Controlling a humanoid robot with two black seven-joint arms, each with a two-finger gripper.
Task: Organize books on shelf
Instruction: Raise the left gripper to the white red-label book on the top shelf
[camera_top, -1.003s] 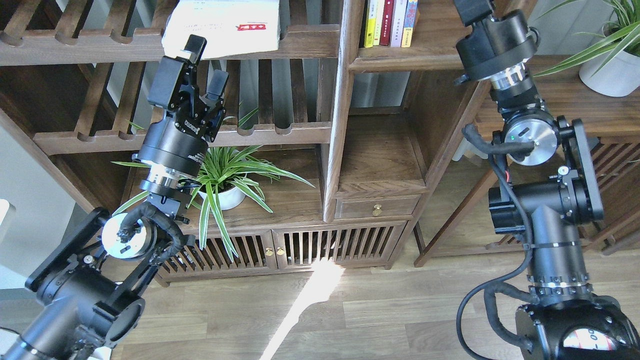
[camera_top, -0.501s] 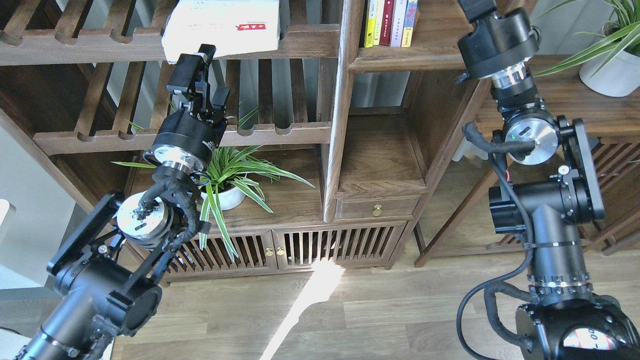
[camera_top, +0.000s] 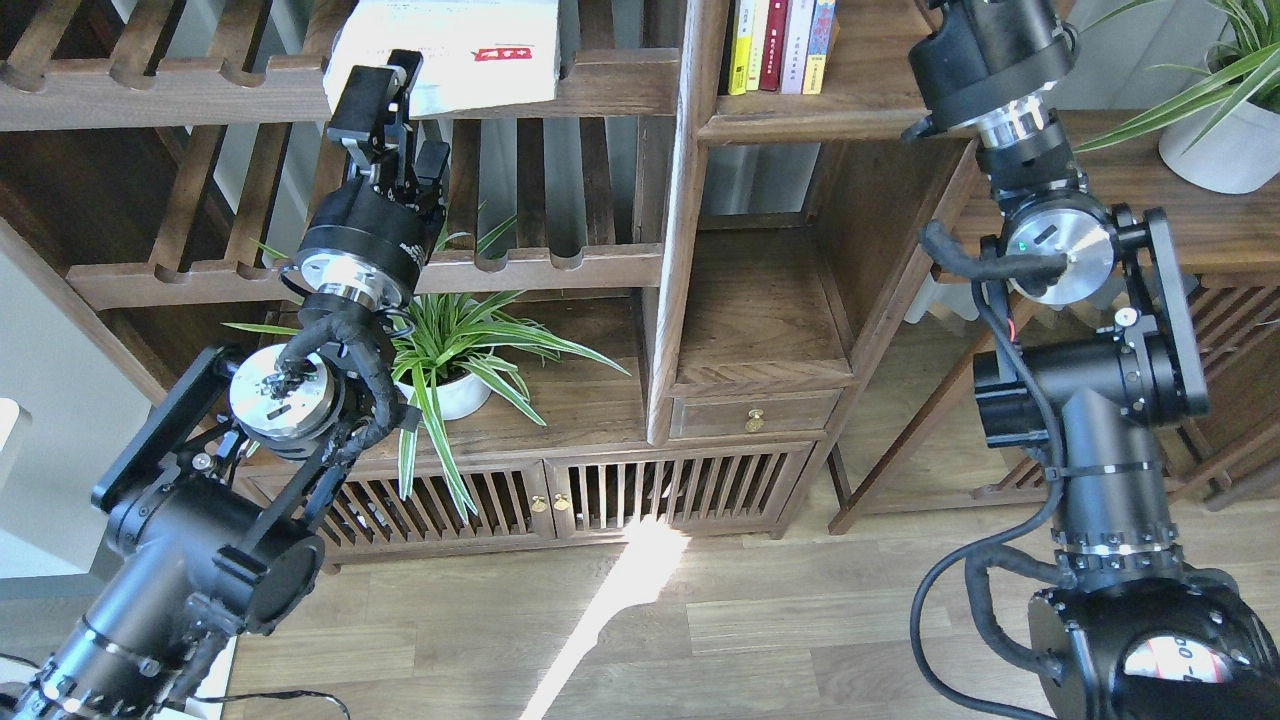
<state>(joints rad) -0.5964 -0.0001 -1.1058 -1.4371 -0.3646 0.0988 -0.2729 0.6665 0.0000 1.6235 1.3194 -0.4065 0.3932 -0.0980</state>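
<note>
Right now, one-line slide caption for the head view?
Left gripper reaches the thick white book lying on the slatted rack.

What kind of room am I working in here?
Probably a living room or study: a dark wooden shelf unit holding books, potted plants, and a wood plank floor.

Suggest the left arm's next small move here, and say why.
Probably ease the left gripper slightly up and forward so its fingers straddle the near edge of the thick white book on the slatted rack; one finger already overlaps that edge, the other sits below, and nothing is held.
</note>
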